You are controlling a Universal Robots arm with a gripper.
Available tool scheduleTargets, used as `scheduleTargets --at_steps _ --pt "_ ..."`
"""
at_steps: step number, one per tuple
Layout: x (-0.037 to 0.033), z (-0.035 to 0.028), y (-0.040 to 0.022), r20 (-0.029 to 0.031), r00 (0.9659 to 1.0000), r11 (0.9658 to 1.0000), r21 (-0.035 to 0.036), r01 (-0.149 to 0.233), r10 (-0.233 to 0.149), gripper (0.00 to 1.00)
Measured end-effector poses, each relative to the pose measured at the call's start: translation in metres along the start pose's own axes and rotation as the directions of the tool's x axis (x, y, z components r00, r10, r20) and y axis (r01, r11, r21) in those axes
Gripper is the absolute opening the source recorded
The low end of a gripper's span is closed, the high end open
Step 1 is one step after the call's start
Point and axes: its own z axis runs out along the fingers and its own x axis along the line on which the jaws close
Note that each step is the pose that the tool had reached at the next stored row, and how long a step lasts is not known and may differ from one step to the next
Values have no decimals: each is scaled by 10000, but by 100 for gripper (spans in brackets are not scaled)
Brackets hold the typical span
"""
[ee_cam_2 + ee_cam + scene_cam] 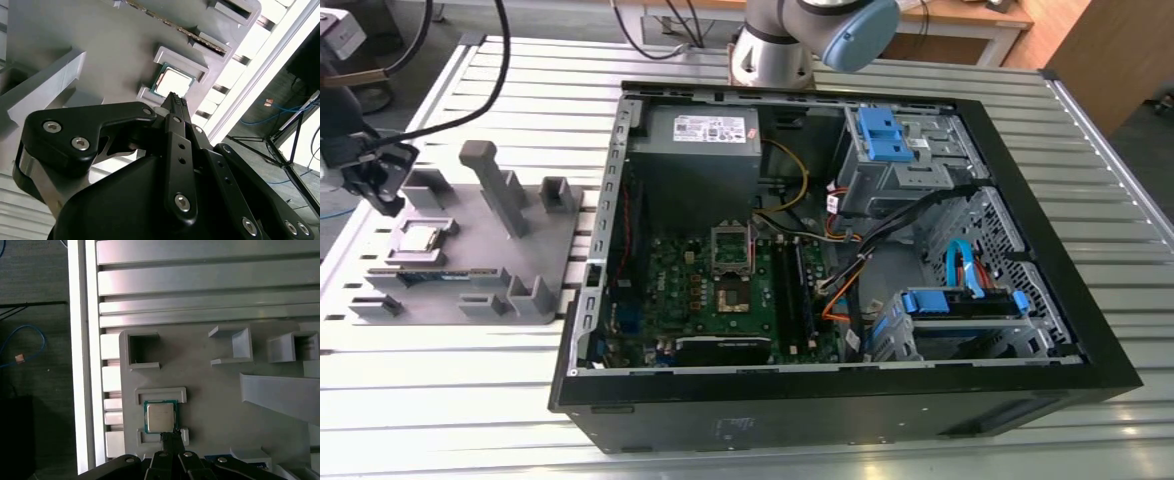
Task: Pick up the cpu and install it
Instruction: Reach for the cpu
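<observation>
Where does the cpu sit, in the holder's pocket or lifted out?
In the pocket: the cpu lies flat within a raised frame on the grey holder, the tool close by.

Exterior view: high, oblique, well back. Takes in the slatted aluminium desk (1121, 150), the open black computer case (854, 400) and the grey moulded plastic tray (480, 245) under the black hand (380, 200).

Wrist views: close, looking past the hand onto that tray, first straight down, second slanted.

Shared: the small silvery square cpu (160, 417) (172, 82) just ahead of the hand.
</observation>
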Motion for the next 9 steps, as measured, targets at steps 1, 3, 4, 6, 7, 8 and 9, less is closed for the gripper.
scheduleTargets --at_steps 1,3,4,6,7,8,9 --pt "0 11 -1 0 10000 10000 1 0 0 11" --pt "1 34 -2 1 10000 10000 3 0 0 11" --pt "1 46 -3 2 10000 10000 4 0 0 11" --pt "1 67 -3 2 10000 10000 6 0 0 11" --pt "1 76 -4 1 10000 10000 8 0 0 11" --pt "2 82 -4 2 10000 10000 9 0 0 11" --pt "4 85 -4 0 10000 10000 10 0 0 11"
